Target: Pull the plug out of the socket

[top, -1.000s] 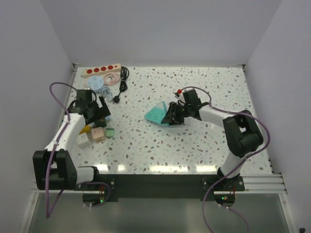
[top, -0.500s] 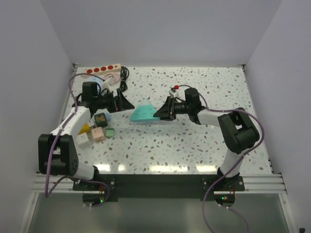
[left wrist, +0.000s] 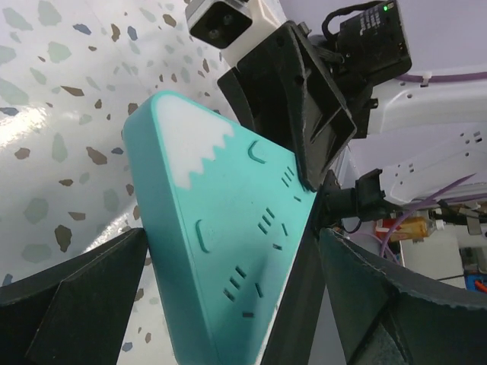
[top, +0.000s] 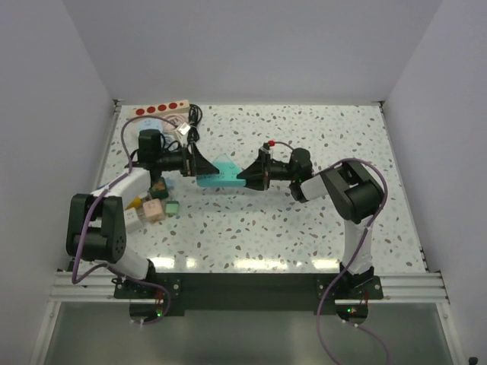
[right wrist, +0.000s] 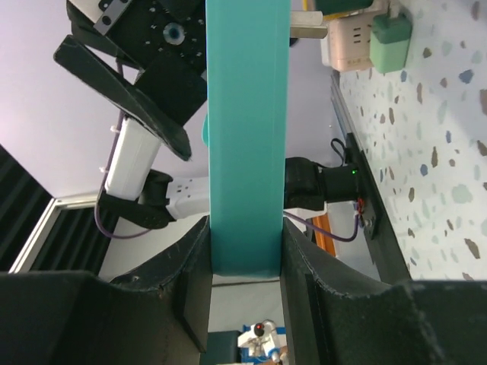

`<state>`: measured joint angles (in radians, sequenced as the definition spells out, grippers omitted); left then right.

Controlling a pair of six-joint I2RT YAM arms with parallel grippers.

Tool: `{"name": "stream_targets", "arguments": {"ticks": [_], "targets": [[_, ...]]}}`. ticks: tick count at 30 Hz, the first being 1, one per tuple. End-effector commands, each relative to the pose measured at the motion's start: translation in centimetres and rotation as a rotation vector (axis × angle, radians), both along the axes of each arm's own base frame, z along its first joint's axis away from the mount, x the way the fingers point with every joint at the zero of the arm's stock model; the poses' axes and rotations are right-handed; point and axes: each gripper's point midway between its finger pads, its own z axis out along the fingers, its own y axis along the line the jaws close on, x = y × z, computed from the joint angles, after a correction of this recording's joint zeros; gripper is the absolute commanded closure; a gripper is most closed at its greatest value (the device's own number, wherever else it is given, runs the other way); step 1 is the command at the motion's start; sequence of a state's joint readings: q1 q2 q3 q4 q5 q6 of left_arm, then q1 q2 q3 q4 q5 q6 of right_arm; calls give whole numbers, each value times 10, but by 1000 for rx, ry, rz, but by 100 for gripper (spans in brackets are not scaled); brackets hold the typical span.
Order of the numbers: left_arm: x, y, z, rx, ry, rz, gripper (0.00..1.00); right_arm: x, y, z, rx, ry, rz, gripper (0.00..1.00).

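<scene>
Found right fingers (right wrist: 186,296) clenched on a teal block (left wrist: 221,251) mid-tabletop (top: 304,220), left fingers (left wrist: 68,296) spread wide about its other end, released. Located socket (top: 157,111) at far-left corner, well apart from both, black cord (top: 195,115) just beside its right end; could not make out plug.

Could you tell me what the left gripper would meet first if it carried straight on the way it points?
The teal block, which sits between the open fingers of the left gripper; behind it, the right gripper holding it.
</scene>
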<state>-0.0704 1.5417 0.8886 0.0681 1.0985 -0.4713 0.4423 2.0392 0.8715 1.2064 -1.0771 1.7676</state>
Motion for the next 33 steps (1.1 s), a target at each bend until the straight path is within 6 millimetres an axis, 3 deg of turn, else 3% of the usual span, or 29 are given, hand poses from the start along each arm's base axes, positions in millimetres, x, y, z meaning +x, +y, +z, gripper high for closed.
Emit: {"name": "stream_targets", "arguments": {"ticks": [1, 2, 7, 11, 12, 13, 14, 16, 17, 18, 22, 24, 25, 27, 28, 29, 31, 33], "targets": [[-9, -22, 3, -23, -27, -107, 0, -20, -2, 76, 214, -387, 44, 100], [-1, -20, -2, 20, -47, -84, 0, -21, -2, 78, 217, -394, 45, 100], [-7, -21, -23, 26, 71, -90, 0, -25, -4, 82, 217, -422, 68, 100], [-14, -31, -10, -31, 62, -145, 8, -25, -2, 71, 204, -406, 71, 100], [-13, -33, -5, -45, 41, -156, 17, -24, -3, 69, 202, -405, 70, 99], [-14, -34, -2, -59, 41, -163, 26, -24, -2, 67, 199, -403, 74, 91], [-15, -35, 2, -81, 47, -178, 48, -23, -2, 64, 189, -393, 75, 74], [-15, -36, 4, -97, 63, -189, 74, -22, -1, 60, 176, -408, 72, 67], [-15, -36, 5, -97, 66, -190, 84, -20, 0, 55, 155, -382, 69, 59], [-14, -36, 5, -97, 64, -189, 100, -21, 0, 55, 147, -383, 66, 56], [-10, -34, 3, -89, 70, -169, 100, -16, 1, 44, 80, -411, 46, 33], [-4, -27, 1, -79, 78, -134, 100, -13, 2, 34, 23, -363, 39, 2], [1, -22, -1, -69, 83, -101, 100, -12, 2, 37, 6, -434, 30, 1], [17, -2, -1, -60, 73, -21, 100, -8, 0, 17, -120, -348, 16, 1], [31, 15, -2, -47, 75, 59, 100, 0, 0, 22, -173, -506, 1, 1], [38, 21, -1, -39, 70, 89, 100, -11, -11, -9, -339, -353, 45, 1], [68, 46, 0, 14, 31, 223, 100, 2, -19, -12, -474, -478, 40, 1], [93, 66, 2, 63, 31, 318, 100, -2, -33, -22, -561, -402, 51, 1]]}}
